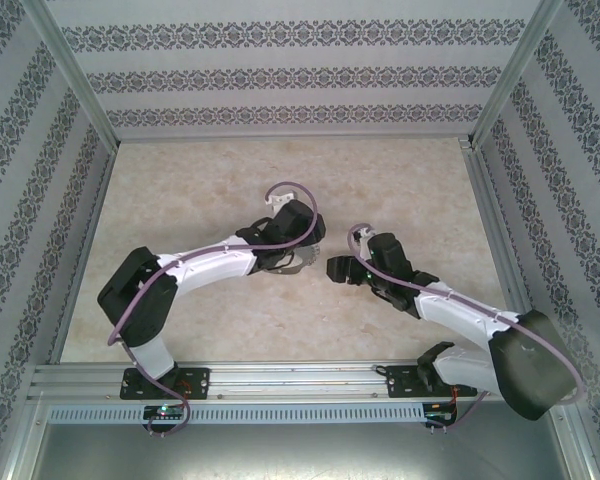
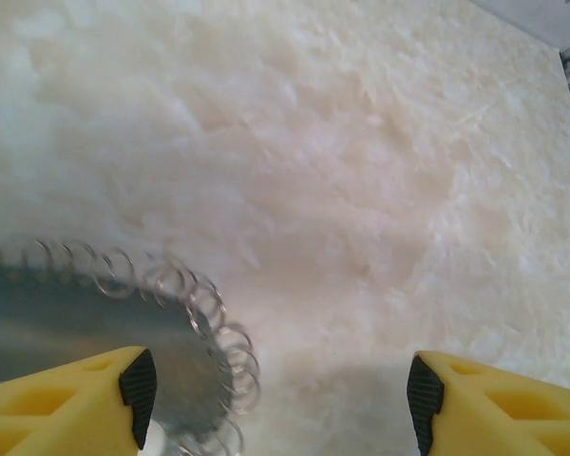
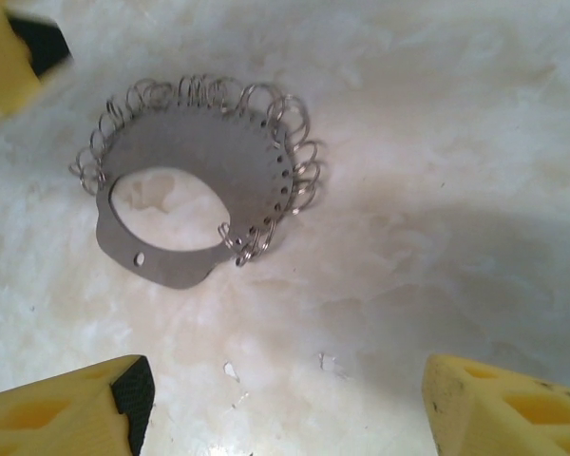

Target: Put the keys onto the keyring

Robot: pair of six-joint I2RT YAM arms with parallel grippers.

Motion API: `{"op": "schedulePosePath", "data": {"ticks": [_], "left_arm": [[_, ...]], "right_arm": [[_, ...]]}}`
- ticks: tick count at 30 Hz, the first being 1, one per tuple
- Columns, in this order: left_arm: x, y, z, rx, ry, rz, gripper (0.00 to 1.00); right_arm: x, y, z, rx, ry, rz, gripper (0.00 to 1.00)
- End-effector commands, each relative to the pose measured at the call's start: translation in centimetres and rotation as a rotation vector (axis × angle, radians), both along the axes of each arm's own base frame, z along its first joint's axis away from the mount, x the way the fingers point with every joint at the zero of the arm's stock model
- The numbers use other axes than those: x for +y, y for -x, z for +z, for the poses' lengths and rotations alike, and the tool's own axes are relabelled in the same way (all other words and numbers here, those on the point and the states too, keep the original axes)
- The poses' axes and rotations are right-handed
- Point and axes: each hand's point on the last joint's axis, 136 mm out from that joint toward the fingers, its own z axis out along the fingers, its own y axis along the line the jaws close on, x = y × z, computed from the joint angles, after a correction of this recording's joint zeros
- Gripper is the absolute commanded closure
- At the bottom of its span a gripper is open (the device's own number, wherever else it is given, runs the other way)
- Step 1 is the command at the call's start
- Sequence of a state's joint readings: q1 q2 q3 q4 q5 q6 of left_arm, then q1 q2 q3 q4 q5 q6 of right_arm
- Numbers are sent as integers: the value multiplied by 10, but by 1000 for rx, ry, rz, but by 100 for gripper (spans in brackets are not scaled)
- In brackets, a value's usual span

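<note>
Where wire loops (image 3: pixel 302 169) fringe it, the keyring (image 3: pixel 218 157) is flat

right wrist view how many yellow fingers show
3: two fingers of the right gripper in the bottom corners, one of the left gripper at the top left, near the keyring. Its other finger may be hidden.
</note>
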State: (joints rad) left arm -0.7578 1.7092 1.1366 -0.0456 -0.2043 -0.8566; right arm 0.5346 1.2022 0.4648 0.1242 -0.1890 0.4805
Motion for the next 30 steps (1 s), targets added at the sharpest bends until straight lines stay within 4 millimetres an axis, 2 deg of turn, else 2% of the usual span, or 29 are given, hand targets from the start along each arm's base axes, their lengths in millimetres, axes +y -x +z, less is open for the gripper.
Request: {"op": "schedulePosePath", "data": {"ticks": [1, 5, 9, 12, 18, 24, 30], "left_arm": [[21, -9, 6, -63, -72, -76, 28], [35, -10, 4, -65, -55, -168, 26], [29, -5, 3, -46, -37, -371, 27], [21, 7, 0, -8, -105, -534, 28], [7, 27, -16, 27, -128, -730, 27], [10, 34, -36, 14, -164, -784, 28], [13, 31, -49, 27, -185, -765, 28]], "right_arm": [[15, -4, 7, -10, 8, 76, 30], [29, -7, 5, -7, 44, 165, 38], [38, -11, 0, 11, 96, 213, 44], [28, -17, -6, 15, 126, 150, 42], [11, -27, -11, 40, 137, 29, 35], [-4, -36, -17, 130, 85, -83, 34], [12, -35, -15, 191, -33, -58, 35]]}}
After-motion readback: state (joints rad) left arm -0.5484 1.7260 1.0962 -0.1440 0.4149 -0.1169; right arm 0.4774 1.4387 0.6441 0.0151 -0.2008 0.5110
